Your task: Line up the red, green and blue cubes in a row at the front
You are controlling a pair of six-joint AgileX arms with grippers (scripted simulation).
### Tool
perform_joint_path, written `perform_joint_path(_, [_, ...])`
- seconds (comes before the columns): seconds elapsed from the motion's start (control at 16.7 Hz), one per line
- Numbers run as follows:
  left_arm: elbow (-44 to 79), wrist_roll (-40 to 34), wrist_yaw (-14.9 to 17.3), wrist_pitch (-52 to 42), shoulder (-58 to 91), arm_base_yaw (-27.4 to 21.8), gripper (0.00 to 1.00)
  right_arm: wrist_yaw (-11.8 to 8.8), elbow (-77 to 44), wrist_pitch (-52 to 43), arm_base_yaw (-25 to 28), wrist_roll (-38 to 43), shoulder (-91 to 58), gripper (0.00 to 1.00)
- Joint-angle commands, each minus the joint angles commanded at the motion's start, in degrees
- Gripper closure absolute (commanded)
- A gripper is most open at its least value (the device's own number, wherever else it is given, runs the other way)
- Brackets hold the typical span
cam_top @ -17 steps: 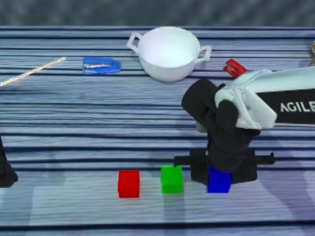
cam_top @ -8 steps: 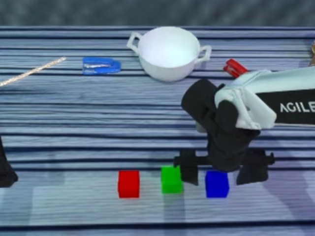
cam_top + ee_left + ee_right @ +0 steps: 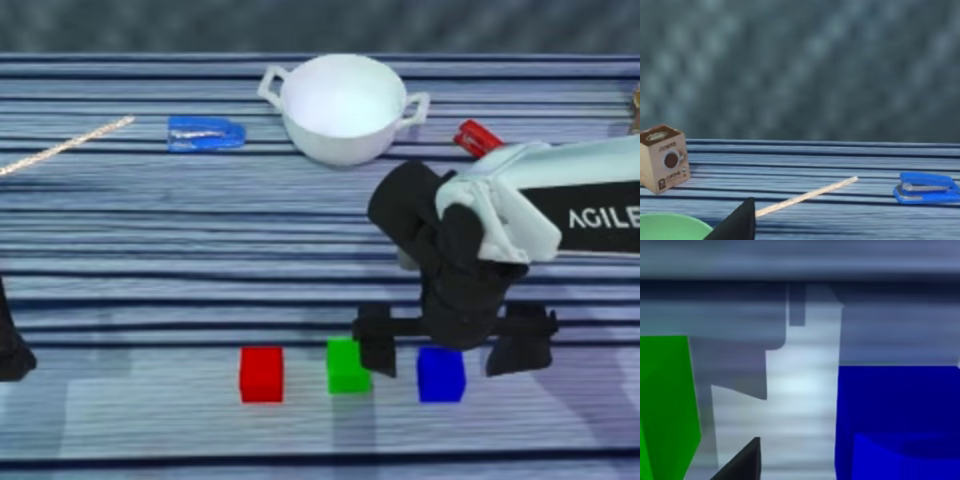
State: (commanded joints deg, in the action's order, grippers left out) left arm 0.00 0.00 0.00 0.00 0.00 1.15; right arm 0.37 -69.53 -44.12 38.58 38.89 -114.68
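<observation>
- Striped blue-grey planks form the tabletop [image 3: 150, 250], with a mottled dark wall behind it.
- Nearest the front edge sits the row: the small glossy bright red cube [image 3: 261, 374] on the left, the small glossy bright green cube [image 3: 347, 364] in the middle, and the small glossy deep blue cube [image 3: 441, 374] on the right, each resting on the table with a gap between neighbours.
- My right gripper [image 3: 452, 345] hangs just behind and above the blue cube, released, its two black fingers spread wide; one finger [image 3: 378, 345] stands in the gap beside the green cube, the other to the right of the blue cube, neither touching it.
- My right wrist view looks straight down at the green cube [image 3: 665, 405] and the blue cube [image 3: 900, 415], with bare table between them.
- My left arm is parked at the table's left edge; of my left gripper [image 3: 12, 350] only a dark tip shows, and I cannot tell how its fingers stand.
- Farther back lie a thin pale stick [image 3: 65, 146], a flat light-blue stapler [image 3: 205, 132], a white two-handled bowl [image 3: 343, 106] and a red stapler [image 3: 476, 137] partly hidden by my right arm.
- My left wrist view also shows a small brown coffee carton [image 3: 663, 157] and the rim of a green bowl [image 3: 670, 227].
</observation>
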Motion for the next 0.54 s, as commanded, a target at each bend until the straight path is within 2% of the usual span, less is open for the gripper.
perform_joint_path(0.54, [0.0,0.0,0.0,0.0,0.0,0.0,0.0,-0.04,-8.11,-14.51,0.49,-0.11,6.35,0.0])
